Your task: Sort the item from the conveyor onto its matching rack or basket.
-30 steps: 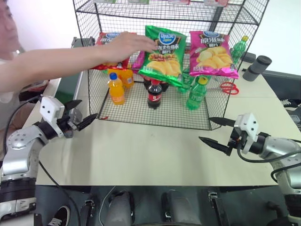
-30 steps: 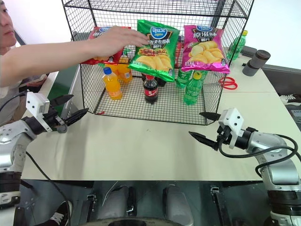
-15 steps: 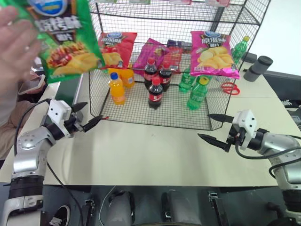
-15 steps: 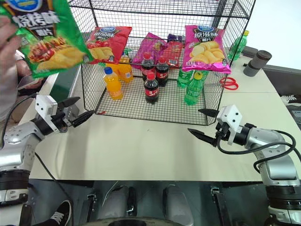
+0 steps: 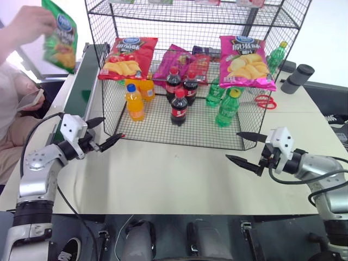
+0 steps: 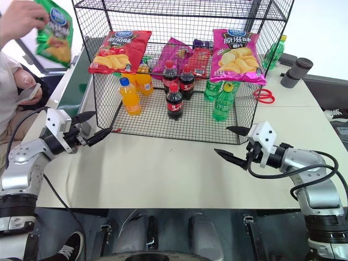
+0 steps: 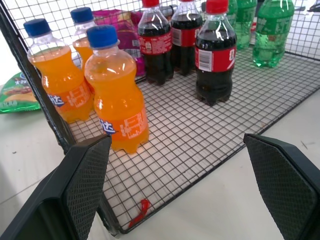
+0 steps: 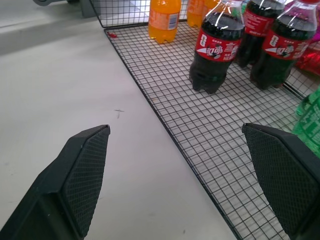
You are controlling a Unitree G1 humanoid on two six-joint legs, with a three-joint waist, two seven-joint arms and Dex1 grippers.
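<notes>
At the upper left of the frame a person's hand [image 5: 24, 24] holds the green bag [image 5: 60, 37] up in the air, above the far-left conveyor [image 5: 81, 81] and not yet on it. Lower left, the left gripper [image 5: 103, 133] hovers over the table [image 5: 174, 179] by the rack's [image 5: 179, 130] front corner, fingers spread wide, nothing between them — the bag is well above it and further left. The bag looks light, puffy and glossy, so likely slippery and easy to crush; a pinch on the flat crimped top or bottom seam should hold better than squeezing the chip-filled middle. In the rack's middle hang a red bag [image 5: 125, 57] and a pink bag [image 5: 244, 61], with a gap between them above the cola bottles [image 5: 179, 106]. At lower right the right gripper [image 5: 247, 149] waits over the table, fingers also wide apart and empty, well apart from the bag.
</notes>
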